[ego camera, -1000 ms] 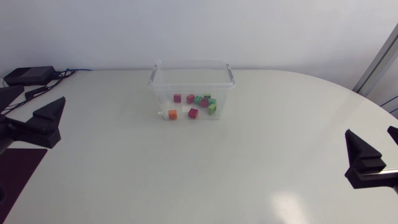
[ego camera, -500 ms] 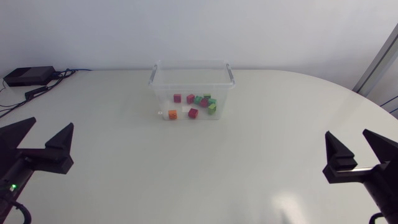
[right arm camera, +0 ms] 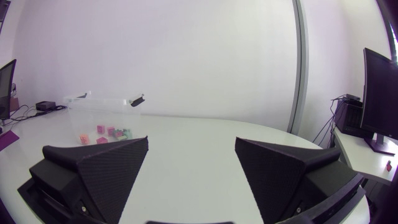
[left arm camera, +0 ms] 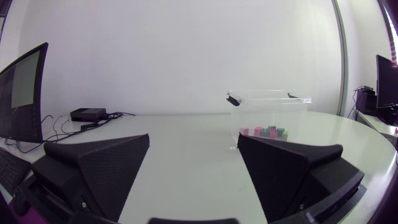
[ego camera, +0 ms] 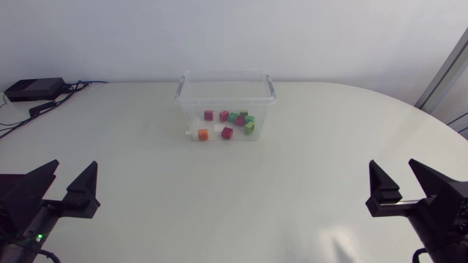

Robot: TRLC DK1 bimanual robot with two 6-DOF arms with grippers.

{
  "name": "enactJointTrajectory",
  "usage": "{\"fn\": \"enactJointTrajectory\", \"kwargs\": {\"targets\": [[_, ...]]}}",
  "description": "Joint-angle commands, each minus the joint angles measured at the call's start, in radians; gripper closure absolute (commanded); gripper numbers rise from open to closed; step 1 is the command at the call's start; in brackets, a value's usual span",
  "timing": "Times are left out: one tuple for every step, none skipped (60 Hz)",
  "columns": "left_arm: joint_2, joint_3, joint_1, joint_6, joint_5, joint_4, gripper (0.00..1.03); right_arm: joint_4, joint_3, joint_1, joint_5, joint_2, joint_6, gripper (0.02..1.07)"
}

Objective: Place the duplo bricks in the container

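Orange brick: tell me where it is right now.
Head view: the orange brick lies inside the clear container, against its near wall toward the left side. The dark red brick is its closest coloured neighbour, on its right.

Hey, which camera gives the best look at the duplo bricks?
The head view. It looks down on the duplo bricks at the clear container, so the single colours stand apart. Both wrist views show them only as small coloured specks, low behind the container's wall, far across the table.

Clear glossy plastic container (ego camera: 191, 95), smooth plastic bricks (ego camera: 227, 132), smooth table (ego camera: 219, 204); left gripper (left arm camera: 193, 138) and right gripper (right arm camera: 191, 141) matt black, finely textured.
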Motion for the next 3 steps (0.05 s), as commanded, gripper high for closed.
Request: {"fn": "enactJointTrajectory", "kwargs": {"targets": [[-0.008, -0.020, 0.007, -0.026, 0.005, 0.015, 0.04, 0.018, -0.022, -0.005, -0.003, -0.002, 0.025, 0.06], [-0.008, -0.020, 0.007, -0.026, 0.005, 0.015, 0.04, 0.018, -0.022, -0.005, -0.003, -0.002, 0.025, 0.06], [-0.008, -0.020, 0.007, -0.026, 0.005, 0.015, 0.04, 0.018, -0.022, -0.005, -0.003, -0.002, 0.025, 0.06]]}}
